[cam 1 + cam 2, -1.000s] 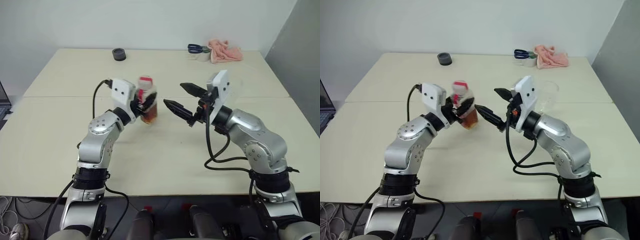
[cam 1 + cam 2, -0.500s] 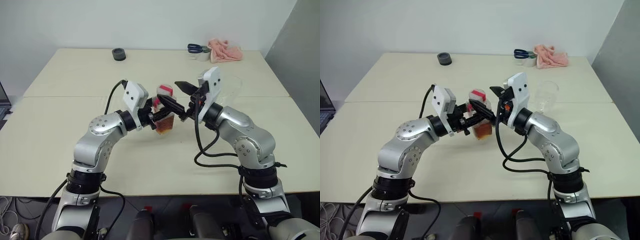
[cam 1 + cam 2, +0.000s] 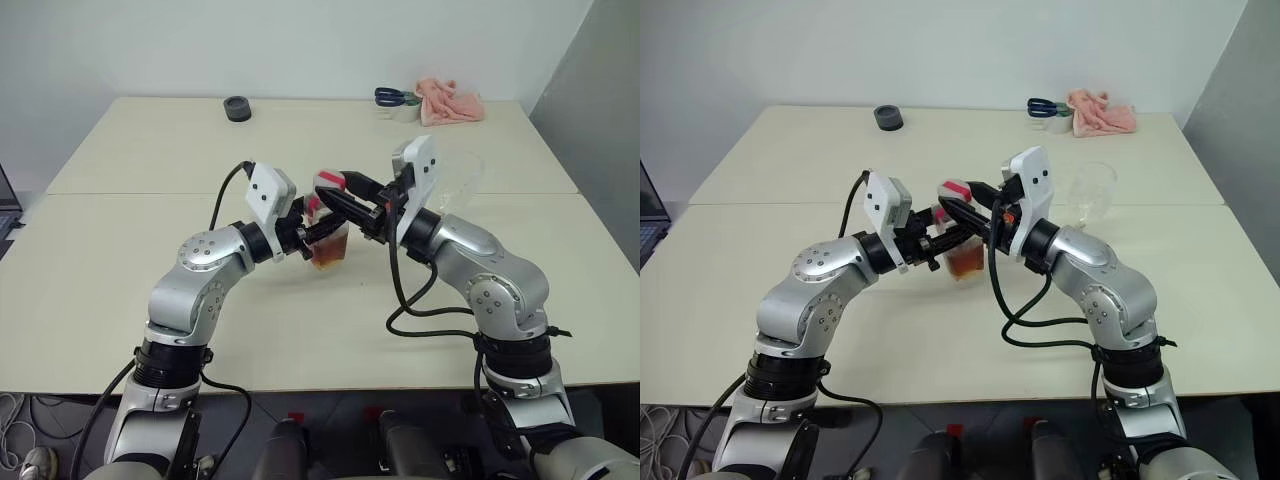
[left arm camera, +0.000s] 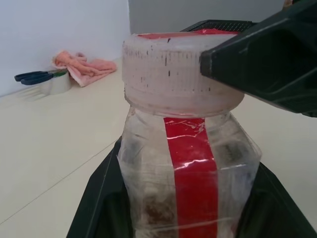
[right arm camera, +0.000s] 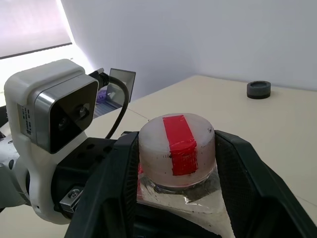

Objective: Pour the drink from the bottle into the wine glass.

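Observation:
My left gripper (image 3: 314, 232) is shut on the body of the bottle (image 3: 329, 238) and holds it upright above the table's middle. The amber drink (image 3: 328, 252) fills its lower part. The red label strip and the white-pink cap (image 4: 173, 74) face the left wrist view. My right gripper (image 3: 333, 189) reaches in from the right, with its fingers (image 5: 119, 178) pressed against both sides of the cap (image 5: 176, 148). The wine glass (image 3: 1090, 190) stands upright on the table behind my right arm.
A dark round puck (image 3: 238, 108) sits at the table's (image 3: 120, 280) far left. Pink cloth (image 3: 450, 100) and blue scissors (image 3: 395, 96) lie at the far right. A seam runs across the table. Bare tabletop lies in front of both arms.
My left arm carried the bottle right toward the middle, then held still. My right gripper moved in over the cap and its fingers closed from wide open onto it.

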You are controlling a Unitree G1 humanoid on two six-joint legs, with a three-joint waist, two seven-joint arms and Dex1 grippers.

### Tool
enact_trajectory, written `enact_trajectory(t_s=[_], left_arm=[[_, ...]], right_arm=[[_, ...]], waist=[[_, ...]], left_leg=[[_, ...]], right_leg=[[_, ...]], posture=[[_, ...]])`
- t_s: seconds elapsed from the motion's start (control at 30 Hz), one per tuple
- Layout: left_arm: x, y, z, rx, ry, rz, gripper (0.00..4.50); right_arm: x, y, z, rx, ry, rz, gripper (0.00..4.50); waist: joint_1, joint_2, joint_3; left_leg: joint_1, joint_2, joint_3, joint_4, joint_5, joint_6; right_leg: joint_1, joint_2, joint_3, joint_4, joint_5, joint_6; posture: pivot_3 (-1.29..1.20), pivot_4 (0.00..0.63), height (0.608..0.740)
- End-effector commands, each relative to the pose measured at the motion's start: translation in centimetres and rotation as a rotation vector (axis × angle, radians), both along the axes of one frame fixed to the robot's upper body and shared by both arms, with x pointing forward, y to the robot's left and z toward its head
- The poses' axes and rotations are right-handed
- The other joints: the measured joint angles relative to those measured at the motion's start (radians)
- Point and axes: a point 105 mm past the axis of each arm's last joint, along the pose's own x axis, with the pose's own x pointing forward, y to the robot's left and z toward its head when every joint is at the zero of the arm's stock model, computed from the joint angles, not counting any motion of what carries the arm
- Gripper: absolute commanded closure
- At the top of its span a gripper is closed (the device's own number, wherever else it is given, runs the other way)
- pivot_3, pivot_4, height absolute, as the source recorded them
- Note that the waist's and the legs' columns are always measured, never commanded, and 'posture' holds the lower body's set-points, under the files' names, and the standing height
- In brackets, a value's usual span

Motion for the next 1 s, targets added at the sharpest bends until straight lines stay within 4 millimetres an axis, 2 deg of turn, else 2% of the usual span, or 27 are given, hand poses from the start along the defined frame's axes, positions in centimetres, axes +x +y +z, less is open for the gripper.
enact_trajectory(t_s=[0.03,0.13,0.27,0.4,0.47,0.6,0.7,0.73,0.8,0.9,1.0], left_arm=[[-2.1,-1.0,1.1,0.013,-0.052,-0.116,2.67],[-4.5,-1.8,1.2,0.037,-0.051,-0.247,2.67],[-7.2,-2.0,1.6,0.045,-0.023,-0.385,2.67],[-7.6,-1.8,2.5,0.046,-0.023,-0.405,2.67],[-6.9,-1.2,2.6,0.052,-0.031,-0.364,2.67],[-6.6,-0.6,2.3,0.029,-0.016,-0.313,2.67],[-6.7,-0.5,2.0,0.012,-0.006,-0.284,2.67],[-6.6,-0.4,1.9,0.002,-0.004,-0.270,2.67],[-6.4,-0.4,1.9,-0.016,-0.002,-0.245,2.67],[-5.9,-0.6,2.0,-0.039,-0.013,-0.211,2.67],[-5.2,-0.7,2.2,-0.046,-0.024,-0.186,2.67]], right_arm=[[-2.3,0.7,3.6,0.031,-0.126,0.235,2.60],[-4.4,1.3,4.4,-0.045,-0.201,0.517,2.60],[-5.6,1.9,4.8,-0.101,-0.219,0.772,2.60],[-5.7,1.7,5.1,-0.126,-0.225,0.847,2.60],[-5.0,0.1,4.9,-0.151,-0.198,0.810,2.60],[-4.1,-3.0,5.0,-0.177,-0.138,0.709,1.27],[-4.3,-4.7,4.6,-0.191,-0.121,0.609,0.22],[-4.3,-5.1,4.4,-0.193,-0.124,0.555,0.01],[-4.5,-5.6,3.9,-0.189,-0.111,0.479,0.01],[-4.2,-4.7,2.6,-0.194,-0.141,0.278,0.01],[-3.2,-3.3,2.4,-0.142,-0.158,0.091,0.01]], waist=[[0.000,0.001,0.001],[-0.001,0.002,0.002],[-0.003,0.003,0.003],[-0.002,0.004,0.004],[0.000,0.004,0.004],[0.002,0.004,0.004],[0.004,0.004,0.004],[0.004,0.004,0.004],[0.004,0.004,0.004],[0.000,0.004,0.004],[-0.006,0.004,0.004]], left_leg=[[0.000,0.000,0.000,0.000,0.000,0.000],[0.000,0.000,0.000,0.000,0.000,0.000],[0.000,0.001,-0.001,-0.001,0.000,0.000],[-0.001,0.001,-0.002,0.000,0.000,0.000],[-0.001,0.001,-0.003,0.001,0.000,0.000],[-0.002,0.000,-0.003,0.001,0.000,0.000],[-0.003,0.000,-0.004,0.001,0.000,0.000],[-0.003,0.000,-0.005,0.000,0.000,0.000],[-0.004,0.000,-0.005,0.000,0.000,0.000],[-0.004,0.000,-0.005,0.001,0.000,0.000],[-0.002,0.001,-0.004,0.001,0.000,0.000]], right_leg=[[0.000,0.000,0.000,0.000,0.000,0.000],[0.000,0.000,0.000,0.000,0.000,0.000],[0.000,0.000,-0.002,0.000,0.000,0.000],[0.000,0.000,-0.004,0.000,0.000,-0.001],[0.000,0.000,-0.004,0.000,0.000,-0.001],[0.001,-0.001,-0.004,-0.001,0.000,-0.001],[0.000,-0.002,-0.005,-0.001,0.000,-0.001],[0.000,-0.002,-0.006,-0.001,0.000,-0.001],[0.000,-0.002,-0.006,-0.001,0.000,-0.001],[0.000,-0.002,-0.006,-0.001,0.000,-0.001],[0.000,0.000,-0.005,0.000,0.000,-0.001]], posture=[[0.00,0.150,0.740],[0.00,0.150,0.740],[0.00,0.150,0.740],[0.00,0.150,0.740],[0.00,0.150,0.740],[0.00,0.150,0.740],[0.00,0.150,0.740],[0.00,0.150,0.740],[0.00,0.150,0.740],[0.00,0.150,0.740],[0.00,0.150,0.740]])
